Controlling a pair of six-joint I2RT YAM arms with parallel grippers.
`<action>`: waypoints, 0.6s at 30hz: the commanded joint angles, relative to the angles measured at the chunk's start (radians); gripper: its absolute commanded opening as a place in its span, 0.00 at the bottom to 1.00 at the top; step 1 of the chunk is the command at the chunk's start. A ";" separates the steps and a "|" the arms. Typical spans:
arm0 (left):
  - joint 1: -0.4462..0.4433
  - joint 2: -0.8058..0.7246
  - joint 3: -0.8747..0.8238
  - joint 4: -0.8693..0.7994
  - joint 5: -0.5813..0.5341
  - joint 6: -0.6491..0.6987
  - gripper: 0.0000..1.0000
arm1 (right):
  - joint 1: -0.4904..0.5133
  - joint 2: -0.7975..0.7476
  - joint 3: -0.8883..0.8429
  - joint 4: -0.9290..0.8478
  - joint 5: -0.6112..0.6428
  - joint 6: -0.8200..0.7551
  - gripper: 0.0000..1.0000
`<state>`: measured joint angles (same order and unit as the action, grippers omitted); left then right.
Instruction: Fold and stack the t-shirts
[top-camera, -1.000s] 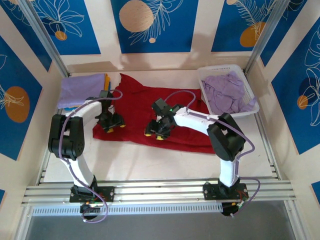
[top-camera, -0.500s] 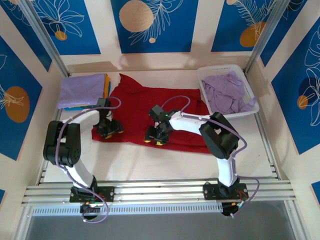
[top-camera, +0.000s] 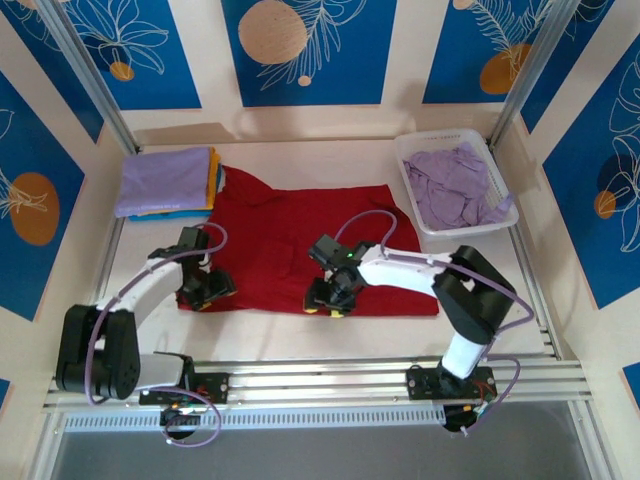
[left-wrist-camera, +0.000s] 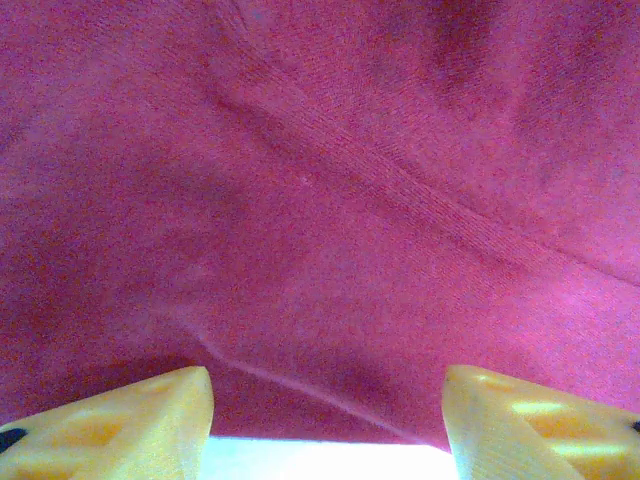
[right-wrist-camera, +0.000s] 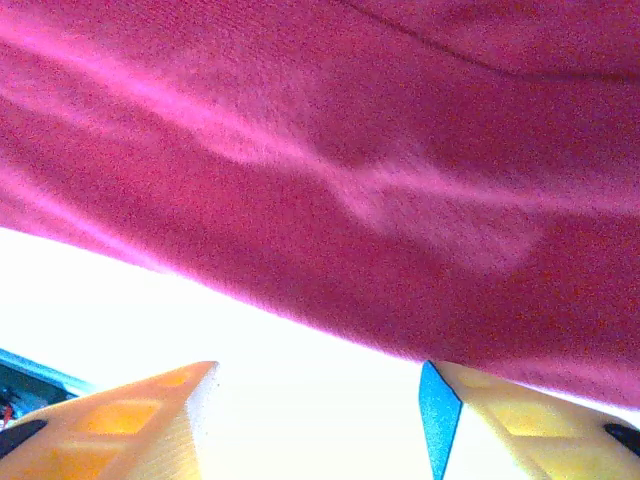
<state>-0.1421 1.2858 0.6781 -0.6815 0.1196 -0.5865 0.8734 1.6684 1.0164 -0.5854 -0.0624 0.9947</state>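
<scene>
Dark red t-shirt (top-camera: 290, 235), near hem at L tool (top-camera: 205, 292), R tool (top-camera: 326, 300)

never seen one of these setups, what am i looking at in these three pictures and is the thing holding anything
It is two white robot arms bolted to the near edge of a table. One picture looks down from above and behind them. The other two come from a small camera on each wrist.

The yellow wedges at the bottom of those are the left arm's fingers and the right arm's fingers. A dark red t-shirt lies spread on the table. Both pairs of fingers sit at its near edge, spread apart and gripping nothing.

At the far left is a folded stack, lavender on top. At the far right a white basket holds crumpled lavender shirts.
</scene>
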 joint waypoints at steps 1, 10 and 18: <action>0.000 -0.036 0.030 -0.070 -0.026 -0.018 0.63 | -0.032 -0.132 -0.028 -0.083 0.077 0.042 0.58; -0.014 0.045 0.128 -0.029 0.010 -0.007 0.63 | -0.215 -0.229 -0.132 -0.037 0.005 -0.046 0.59; -0.012 0.183 0.179 0.019 0.012 -0.007 0.65 | -0.243 -0.054 -0.085 0.022 -0.067 -0.113 0.57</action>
<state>-0.1524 1.4322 0.8417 -0.6693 0.1226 -0.5957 0.6346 1.5612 0.9031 -0.5766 -0.0769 0.9230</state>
